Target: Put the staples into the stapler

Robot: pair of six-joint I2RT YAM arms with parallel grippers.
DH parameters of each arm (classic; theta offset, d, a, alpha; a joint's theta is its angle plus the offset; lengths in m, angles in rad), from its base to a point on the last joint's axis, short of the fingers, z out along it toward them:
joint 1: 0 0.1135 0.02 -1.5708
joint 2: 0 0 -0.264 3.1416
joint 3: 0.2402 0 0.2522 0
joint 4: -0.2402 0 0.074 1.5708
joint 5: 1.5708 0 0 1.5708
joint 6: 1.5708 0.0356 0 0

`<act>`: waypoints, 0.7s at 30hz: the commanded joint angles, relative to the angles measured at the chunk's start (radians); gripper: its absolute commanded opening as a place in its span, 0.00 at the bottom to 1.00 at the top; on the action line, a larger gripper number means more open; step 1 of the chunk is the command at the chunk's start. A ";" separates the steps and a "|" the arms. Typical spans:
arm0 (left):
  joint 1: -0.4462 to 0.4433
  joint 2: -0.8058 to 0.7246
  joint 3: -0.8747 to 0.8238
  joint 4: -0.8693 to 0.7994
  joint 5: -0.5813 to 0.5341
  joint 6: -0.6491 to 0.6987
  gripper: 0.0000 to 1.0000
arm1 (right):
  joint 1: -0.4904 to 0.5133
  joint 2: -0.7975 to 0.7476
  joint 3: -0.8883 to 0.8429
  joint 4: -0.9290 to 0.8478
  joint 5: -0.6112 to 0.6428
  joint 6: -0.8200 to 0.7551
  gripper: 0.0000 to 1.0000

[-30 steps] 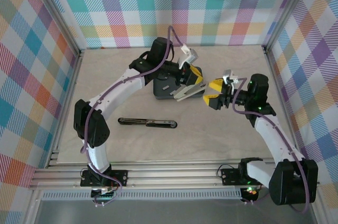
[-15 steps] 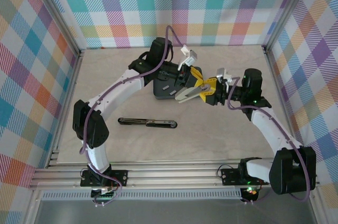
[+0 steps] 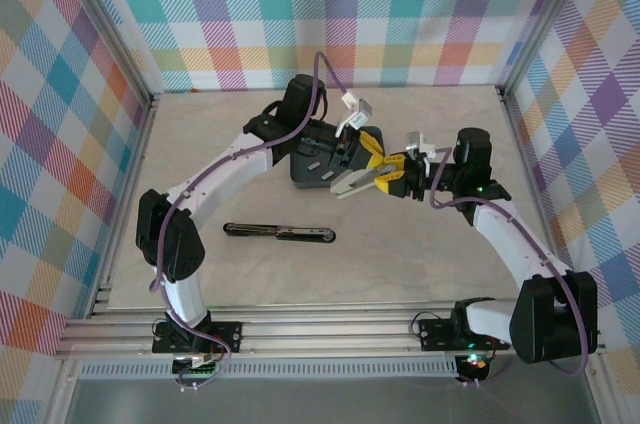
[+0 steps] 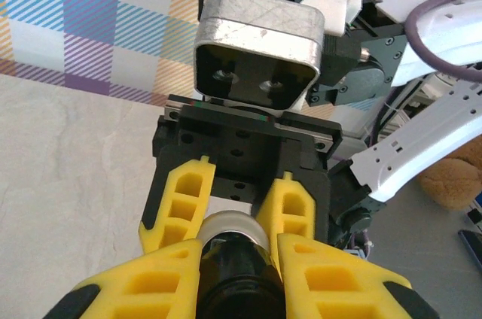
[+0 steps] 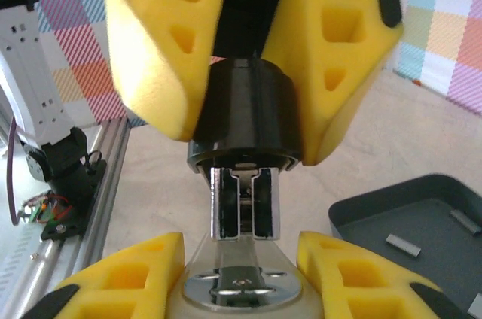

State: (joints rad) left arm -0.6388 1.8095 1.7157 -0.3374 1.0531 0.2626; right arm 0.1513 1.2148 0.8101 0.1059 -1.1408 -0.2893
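Aloft, the stapler [image 5: 245,131] sits clamped in my left gripper [image 5: 245,146], chrome magazine presented to my right gripper [image 5: 241,281], set narrow around its pale end, likely to open it; whether it grips I cannot tell. The staples [image 5: 403,244] wait in the tray [image 5: 422,198] at four o'clock.

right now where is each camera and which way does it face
Top external: above and behind the bases, looking down at the table; left arm and right arm show.
Left wrist: on the left arm, facing along the left jaws, shut on the stapler, toward the right jaws.
Right wrist: on the right arm, facing over its own fingers at the left jaws, tray of staples beside.
Shared: both wrist views show the stapler, opposite ends.
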 commanded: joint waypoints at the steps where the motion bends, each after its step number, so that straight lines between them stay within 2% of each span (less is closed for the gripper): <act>1: 0.005 -0.068 0.005 -0.003 -0.007 0.060 0.23 | 0.007 -0.012 0.035 -0.029 0.030 -0.040 0.13; 3: 0.004 -0.073 0.025 -0.102 -0.025 0.155 0.54 | 0.009 -0.016 0.049 -0.092 0.058 -0.078 0.09; 6: 0.003 -0.073 0.063 -0.261 -0.087 0.293 0.62 | 0.025 -0.021 0.087 -0.218 0.096 -0.169 0.08; 13: -0.028 -0.072 0.066 -0.419 -0.172 0.527 0.65 | 0.081 -0.006 0.170 -0.441 0.172 -0.341 0.07; 19: -0.049 -0.035 0.102 -0.458 -0.224 0.551 0.66 | 0.118 -0.003 0.196 -0.495 0.193 -0.404 0.07; 21: -0.053 -0.015 0.127 -0.481 -0.212 0.551 0.60 | 0.126 -0.003 0.201 -0.505 0.208 -0.416 0.07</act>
State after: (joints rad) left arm -0.6838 1.7744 1.7931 -0.7597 0.8429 0.7635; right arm 0.2649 1.2148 0.9634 -0.3740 -0.9092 -0.6331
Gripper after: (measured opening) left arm 0.629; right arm 0.371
